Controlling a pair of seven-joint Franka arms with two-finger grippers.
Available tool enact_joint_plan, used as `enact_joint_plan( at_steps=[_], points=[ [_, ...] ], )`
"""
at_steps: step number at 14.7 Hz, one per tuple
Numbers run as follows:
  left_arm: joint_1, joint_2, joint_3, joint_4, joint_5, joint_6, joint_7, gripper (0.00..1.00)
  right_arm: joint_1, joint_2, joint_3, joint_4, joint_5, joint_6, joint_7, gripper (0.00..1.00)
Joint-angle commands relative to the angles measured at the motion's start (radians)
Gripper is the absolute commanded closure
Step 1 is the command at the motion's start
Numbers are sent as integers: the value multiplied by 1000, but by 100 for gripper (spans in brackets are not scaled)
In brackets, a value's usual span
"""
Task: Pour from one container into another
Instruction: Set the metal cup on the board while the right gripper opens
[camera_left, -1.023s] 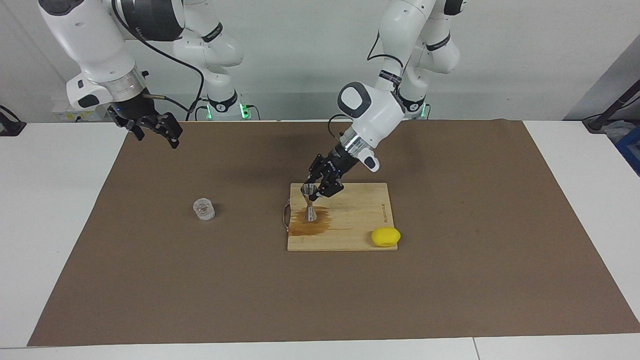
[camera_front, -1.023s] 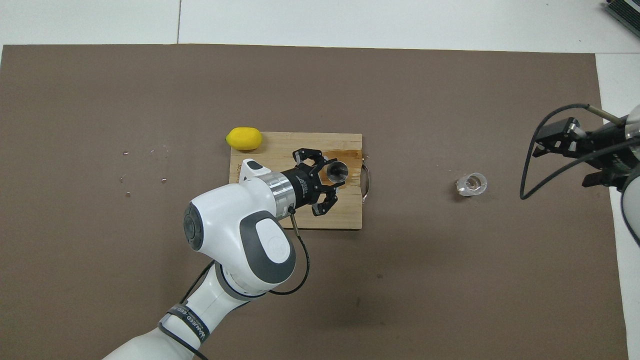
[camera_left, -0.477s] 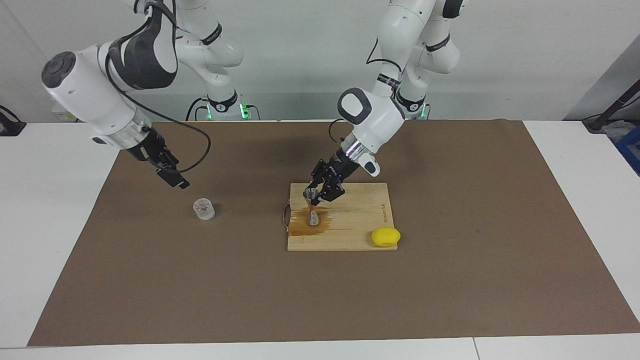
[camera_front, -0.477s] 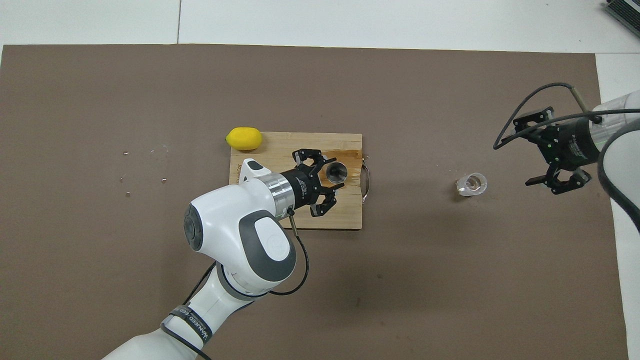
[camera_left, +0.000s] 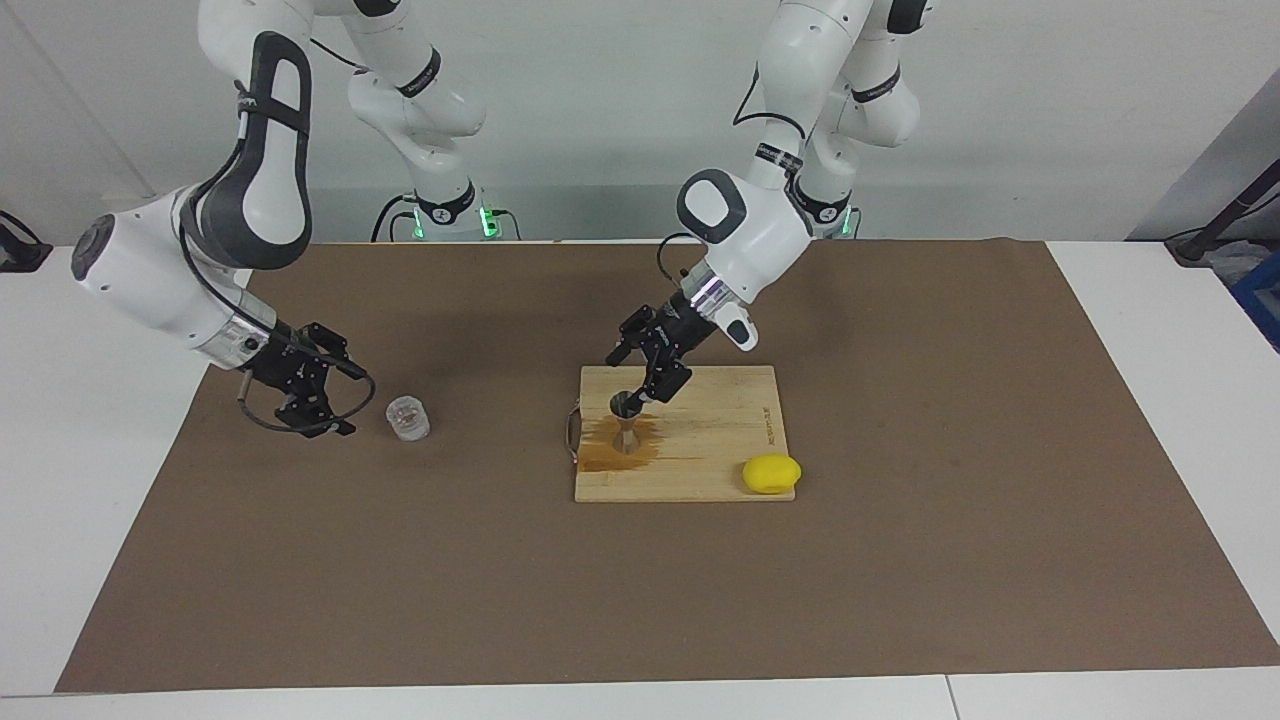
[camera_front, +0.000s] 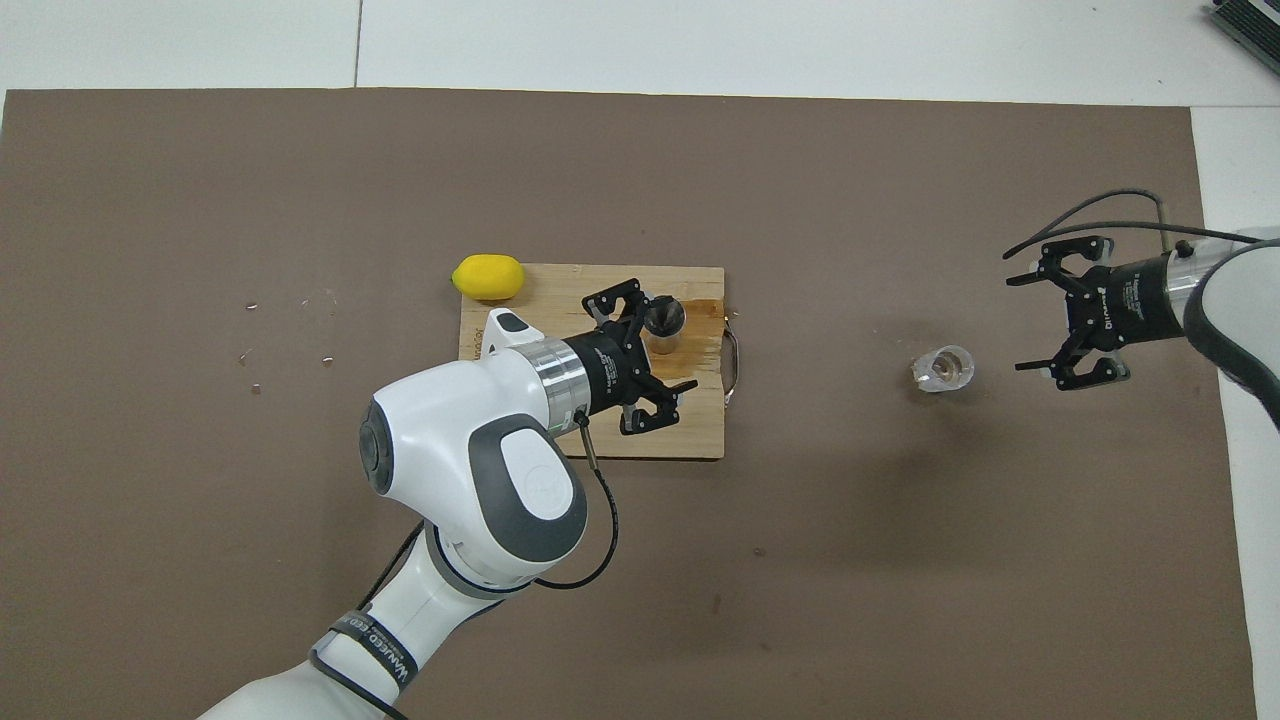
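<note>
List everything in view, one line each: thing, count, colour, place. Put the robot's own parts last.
glass cup: one, clear, on the mat toward the right arm's end of the table
jigger: one, silver-grey metal, upright on the stained patch of the board
cutting board: one, pale wood with a brown wet stain, mid-mat
lemon: one, yellow, at the board's corner farthest from the robots, toward the left arm's end
mat: one, brown, covering most of the table
table: one, white, under the mat
left gripper: one, black, open, just above the jigger's rim
right gripper: one, black, open, well above the table, to the side of the glass cup, not touching it
</note>
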Motion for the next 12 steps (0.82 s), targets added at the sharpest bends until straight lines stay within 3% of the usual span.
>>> enact_joint_plan(
  at_steps=[1, 4, 6, 12],
  points=[
    [39, -55, 12, -11, -20, -96, 1, 0, -32, -11, 12, -84, 85, 62, 13, 0],
    [122, -104, 15, -13, 11, -253, -7, 0, -40, -3, 12, -136, 125, 112, -54, 0],
    [185, -118, 15, -6, 107, -383, -8, 0, -52, 0, 12, -177, 199, 148, -124, 0],
    [360, -99, 13, 177, 613, -797, -3, 0, -64, 112, 12, -177, 354, 143, -286, 0]
  ],
)
